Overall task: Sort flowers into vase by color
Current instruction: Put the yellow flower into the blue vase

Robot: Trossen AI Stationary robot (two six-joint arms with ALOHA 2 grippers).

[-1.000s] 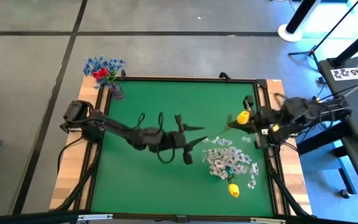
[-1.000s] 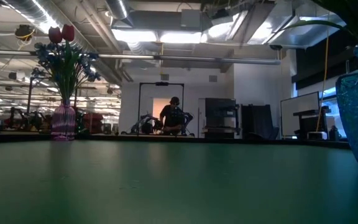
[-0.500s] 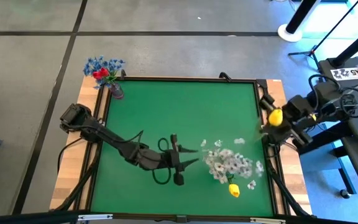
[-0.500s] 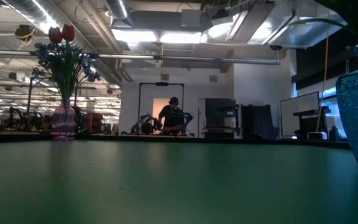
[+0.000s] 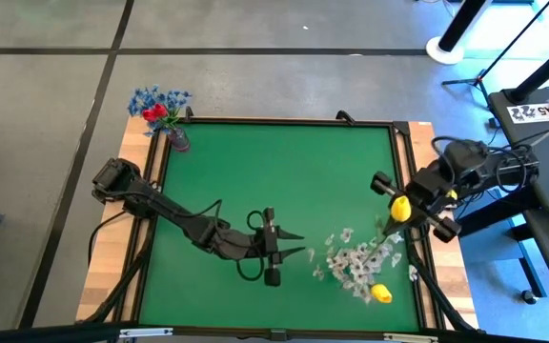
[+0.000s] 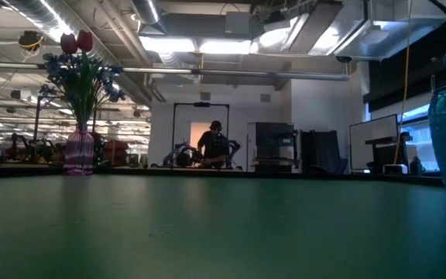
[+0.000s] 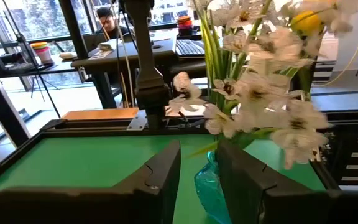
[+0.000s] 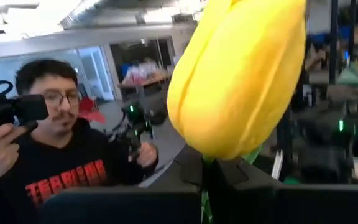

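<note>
At the table's right edge: a yellow tulip (image 5: 399, 207) clenched by its stalk in the right gripper (image 5: 410, 203), bud up, just beside and slightly behind the blue glass vase (image 7: 207, 186), already stuffed with white sprays (image 5: 358, 261) and another yellow bud (image 5: 380, 293). Left gripper (image 5: 291, 246) (jaws partly apart, holding nothing) pointing at that vase. Far corner: pink vase (image 5: 177, 140) with red and blue blooms (image 5: 158, 105).
</note>
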